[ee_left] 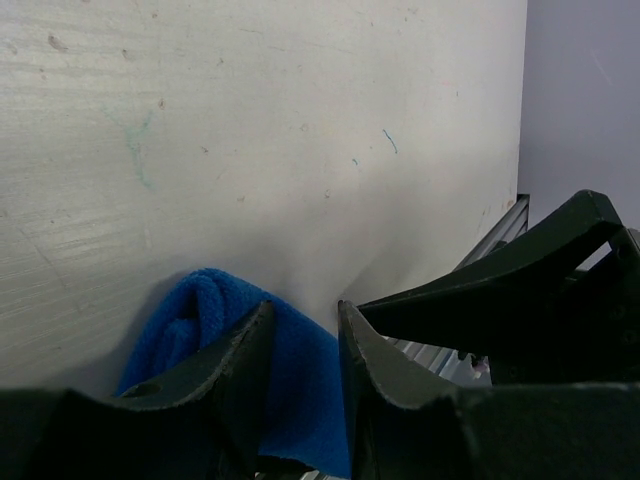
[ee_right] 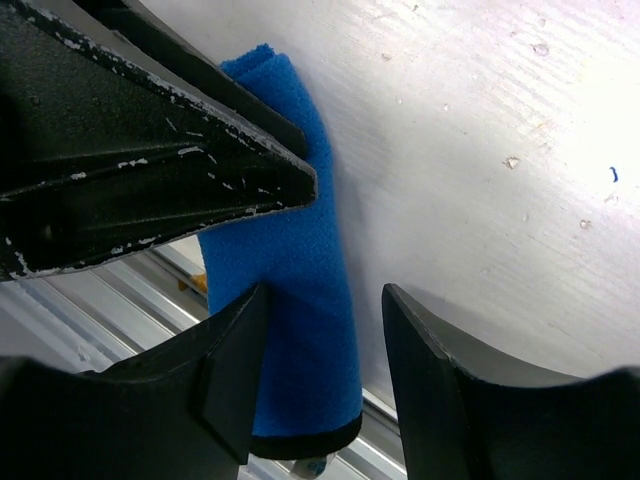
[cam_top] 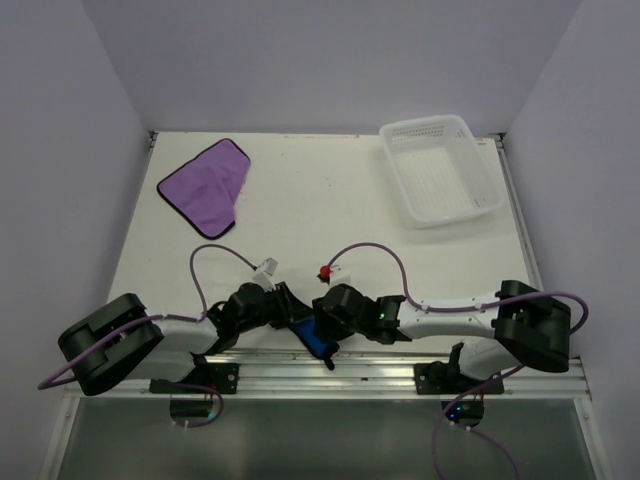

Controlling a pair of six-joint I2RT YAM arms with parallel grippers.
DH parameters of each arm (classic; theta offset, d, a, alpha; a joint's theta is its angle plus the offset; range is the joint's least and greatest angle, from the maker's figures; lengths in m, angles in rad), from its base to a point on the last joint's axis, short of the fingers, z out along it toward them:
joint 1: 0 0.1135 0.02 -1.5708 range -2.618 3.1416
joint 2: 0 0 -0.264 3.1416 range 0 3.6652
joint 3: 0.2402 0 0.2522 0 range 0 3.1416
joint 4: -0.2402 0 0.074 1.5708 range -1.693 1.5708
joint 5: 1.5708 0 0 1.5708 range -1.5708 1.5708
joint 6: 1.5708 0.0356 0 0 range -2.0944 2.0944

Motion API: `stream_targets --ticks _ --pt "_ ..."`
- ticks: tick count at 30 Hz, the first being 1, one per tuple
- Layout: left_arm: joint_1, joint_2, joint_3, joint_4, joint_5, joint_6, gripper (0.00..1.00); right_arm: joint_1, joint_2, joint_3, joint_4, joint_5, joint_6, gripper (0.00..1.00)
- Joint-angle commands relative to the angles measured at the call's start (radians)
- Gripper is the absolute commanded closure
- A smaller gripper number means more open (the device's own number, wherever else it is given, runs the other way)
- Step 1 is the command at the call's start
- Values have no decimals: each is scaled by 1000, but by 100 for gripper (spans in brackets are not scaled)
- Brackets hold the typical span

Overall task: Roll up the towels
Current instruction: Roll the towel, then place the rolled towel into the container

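Straddling rolled blue towel (ee_right: 290,300), right hand (ee_right: 326,290) apart, left hand (ee_left: 305,308) grip unclear, purple towel (cam_top: 207,185), basket (cam_top: 425,124) beyond

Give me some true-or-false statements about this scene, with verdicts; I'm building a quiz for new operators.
1. The purple towel lies spread out at the table's far left. True.
2. The blue towel is gathered into a narrow roll. True.
3. The blue towel sits in the basket. False: it lies at the near edge, between the left hand and the right hand, far from the basket.
4. The right hand is shut tight. False: it is open, with bare table showing between the towel and one finger.
5. The left hand hovers over the purple towel. False: it is at the blue towel.
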Motion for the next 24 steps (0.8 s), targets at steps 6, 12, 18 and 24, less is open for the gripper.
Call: stream_targets --ticks 6,12,18,24 --pt "2 10 -16 -155 -67 53 62 -4 83 1 139 -69 6 44" --pt "2 12 -14 -157 -70 55 62 -4 94 4 170 -91 11 42" --pt "2 7 -14 -163 -70 56 62 -4 51 -3 142 -68 22 42" --pt "2 -2 -17 -170 -74 58 62 -4 -40 -5 17 56 46 42"
